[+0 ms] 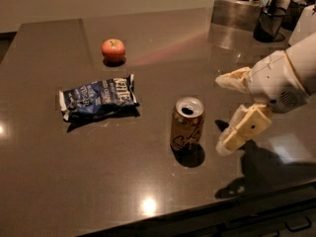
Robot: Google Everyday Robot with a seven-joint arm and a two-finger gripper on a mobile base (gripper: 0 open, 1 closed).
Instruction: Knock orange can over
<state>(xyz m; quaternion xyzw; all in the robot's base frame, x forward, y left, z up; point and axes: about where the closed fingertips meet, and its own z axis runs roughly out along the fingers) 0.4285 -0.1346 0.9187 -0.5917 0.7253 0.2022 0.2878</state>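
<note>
The orange can [187,125] stands upright near the middle of the dark table [74,181], golden-orange with dark script and an opened silver top. My gripper [224,113] is just to the can's right, a short gap away, at about the can's height. It is open: one cream finger [233,79] points left above and behind, the other finger [243,130] angles down toward the table beside the can. Nothing is held.
A dark blue chip bag [98,98] lies left of the can. A red-orange apple [113,50] sits farther back. Metal containers [236,9] and a dark cup [267,23] stand at the back right. The table's front edge runs close below the gripper.
</note>
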